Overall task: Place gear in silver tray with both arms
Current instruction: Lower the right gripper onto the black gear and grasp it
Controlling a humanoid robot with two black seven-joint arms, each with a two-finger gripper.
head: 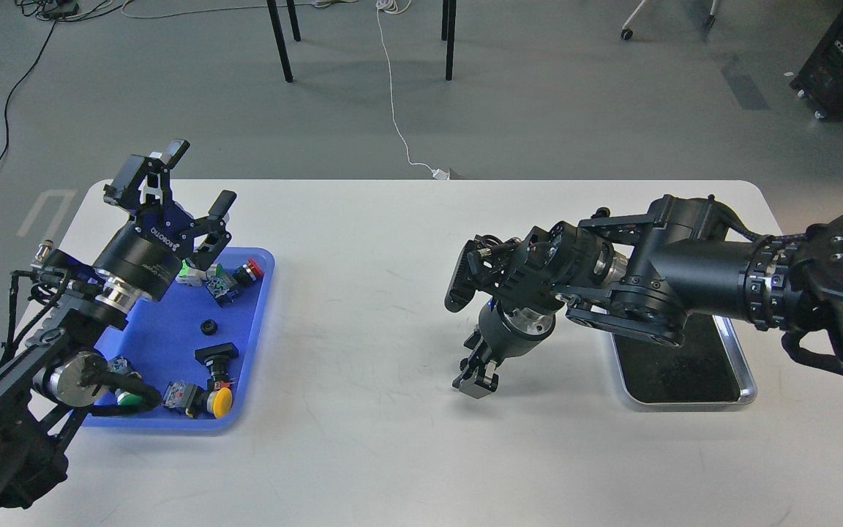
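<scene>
Left claw spread wide above the blue tray's far edge. Right claw points down over bare surface; finger gap unreadable. Silver tray right of it, partly hidden under right arm.

Left gripper spread wide; right gripper points down.

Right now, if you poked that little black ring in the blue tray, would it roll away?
Probably not far. The small black ring seems to lie flat on the blue tray, so it would likely slide rather than roll. It looks tiny and probably light, so a nudge could skid it. The tray's raised rim should stop it.
</scene>
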